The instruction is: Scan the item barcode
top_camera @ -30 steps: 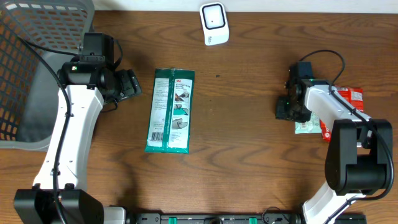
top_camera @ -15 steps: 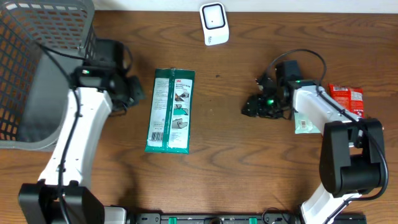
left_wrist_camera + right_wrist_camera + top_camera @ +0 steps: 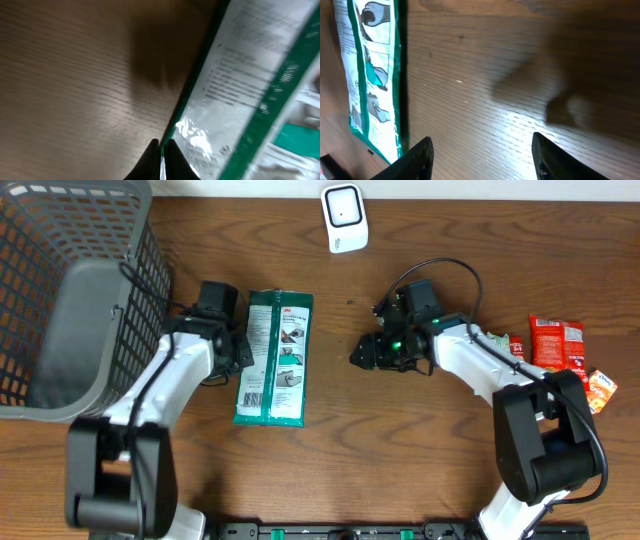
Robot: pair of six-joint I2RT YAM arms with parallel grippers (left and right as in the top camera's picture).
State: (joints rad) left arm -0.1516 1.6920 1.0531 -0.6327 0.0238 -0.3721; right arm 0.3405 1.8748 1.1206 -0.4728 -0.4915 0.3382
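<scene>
Green-and-white plastic film makes up the flat packet (image 3: 274,358), which is laid lengthwise on the brown wood-grain table (image 3: 420,460), left of its middle and well apart from the white scanner (image 3: 343,218) stood at the far edge. The left fingers (image 3: 172,160) are seen pinched tightly together right at the packet's left long edge; whether the thin sealed rim is caught between them cannot be told. The right fingers (image 3: 422,157) are spread wide with nothing between them, held low over bare wood near the packet's right edge. The step in hand is judged to be the lifting of the packet. It would be done best if the rim were nipped rather than the glossy face, since the film looks slick and limp and is likely to sag or slide when raised by one side; support from the open fingers on the opposite edge would be well advised. A small block of printed lines, taken to be the barcode, is shown by the near-left corner, so that face should be turned toward the scanner. A grey mesh basket (image 3: 150,270) is set at the far-left corner, and red snack packets (image 3: 556,340) are laid by the right edge.
</scene>
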